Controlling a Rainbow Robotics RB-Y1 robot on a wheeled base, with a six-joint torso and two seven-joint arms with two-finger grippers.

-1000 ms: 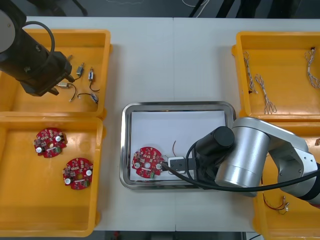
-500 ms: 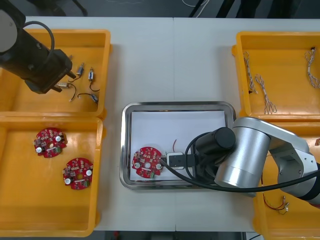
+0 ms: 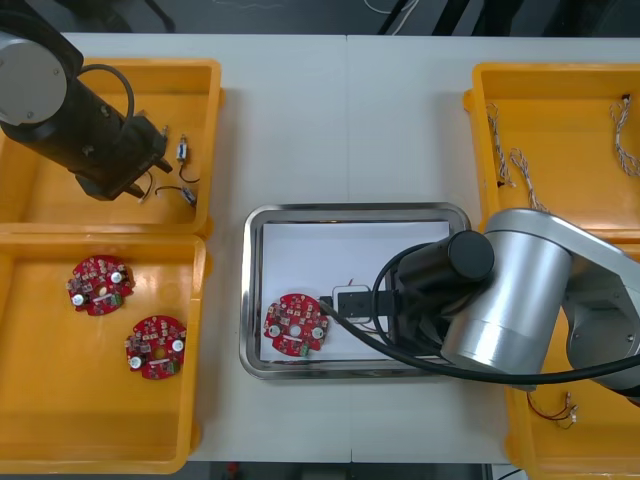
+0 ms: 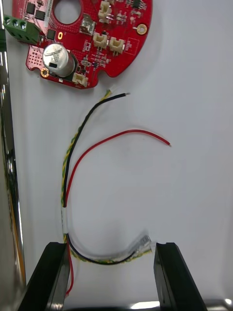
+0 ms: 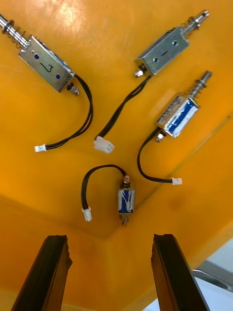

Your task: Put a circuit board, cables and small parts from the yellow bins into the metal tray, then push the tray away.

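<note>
Right gripper (image 4: pixel 110 252) spread, red and yellow cable (image 4: pixel 65 214) lying between fingers (image 4: pixel 48 272), left gripper (image 5: pixel 109 243) spread above small metal parts (image 5: pixel 177 116)

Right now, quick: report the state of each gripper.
Left gripper: open, empty, above the small metal parts in a yellow bin.
Right gripper: open, empty, straddling the cable in the metal tray.

The right arm (image 3: pixel 520 300) is a fat silver cylinder ending in a round black joint (image 3: pixel 455 262); thick black cables (image 3: pixel 395 345) loop beside it. The left arm (image 3: pixel 85 130) is black with a round grey cap (image 3: pixel 25 72) and a thin black cord (image 3: pixel 118 72); the right fingers (image 4: pixel 51 274) and left fingers (image 5: pixel 53 272) are flat black slabs.
</note>
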